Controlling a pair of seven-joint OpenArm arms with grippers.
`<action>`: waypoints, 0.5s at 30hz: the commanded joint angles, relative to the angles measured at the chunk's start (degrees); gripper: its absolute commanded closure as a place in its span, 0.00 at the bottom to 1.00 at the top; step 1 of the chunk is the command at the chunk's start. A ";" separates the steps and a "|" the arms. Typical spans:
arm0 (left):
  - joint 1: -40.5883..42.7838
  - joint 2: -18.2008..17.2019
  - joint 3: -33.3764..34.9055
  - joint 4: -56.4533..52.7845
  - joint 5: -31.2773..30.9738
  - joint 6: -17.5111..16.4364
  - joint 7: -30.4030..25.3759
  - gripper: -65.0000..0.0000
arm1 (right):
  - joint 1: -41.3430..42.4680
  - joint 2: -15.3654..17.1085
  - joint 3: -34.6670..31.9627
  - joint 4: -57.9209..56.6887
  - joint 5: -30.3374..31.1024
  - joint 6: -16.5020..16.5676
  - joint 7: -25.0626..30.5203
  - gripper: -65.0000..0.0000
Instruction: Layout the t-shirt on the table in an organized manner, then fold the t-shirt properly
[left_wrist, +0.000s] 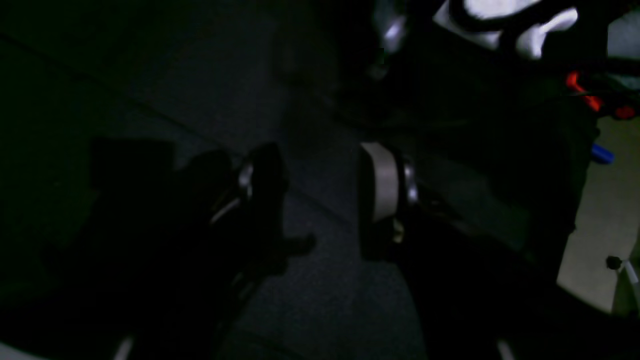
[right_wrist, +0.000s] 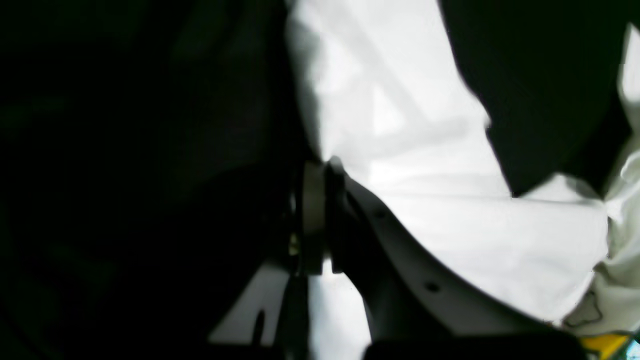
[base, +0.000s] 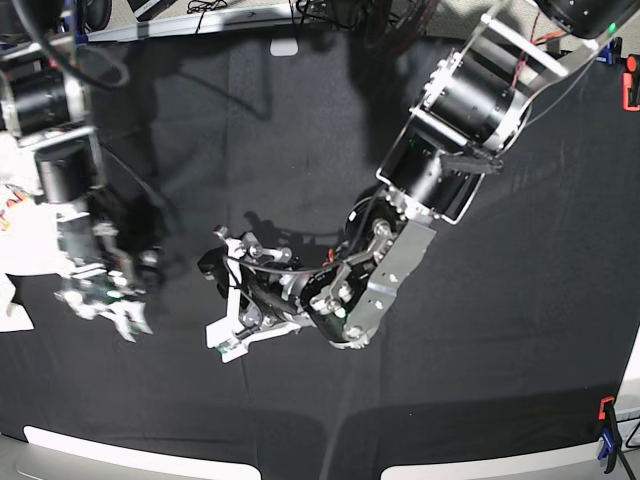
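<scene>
The right claw (right_wrist: 320, 220) is clenched on the t-shirt (right_wrist: 450, 210) — in its wrist view the two jaws meet flat with white cloth running out from between them. In the base view that claw (base: 105, 295) sits at the near corner of the shirt (base: 25, 245), which lies bunched at the counter's (base: 300, 130) edge on that arm's side, partly out of frame. From this claw the cloth runs outward, away from the counter's middle, so I judge the coming move is a pull inward to draw it onto open black surface.

The left claw (left_wrist: 320, 195) stands released over bare counter with nothing between its jaws, well apart from the shirt (left_wrist: 500, 20) — the right arm is plainly the nearer one.

The shirt's long axis cannot be told: it is crumpled, cut off by the frame and hidden behind the right arm. Only a scrap of yellow print shows.
</scene>
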 joint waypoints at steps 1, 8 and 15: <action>-1.90 1.27 -0.09 0.92 0.20 0.63 -1.07 0.64 | 1.60 -1.70 0.22 1.42 2.25 0.87 1.75 1.00; -2.01 1.22 -0.09 0.92 13.14 6.03 -0.04 0.64 | 1.57 -10.43 0.22 1.60 2.25 3.17 1.57 1.00; -2.05 -1.62 -0.09 0.92 26.36 15.72 -0.09 0.64 | 1.57 -17.20 0.22 1.60 2.29 7.21 0.44 1.00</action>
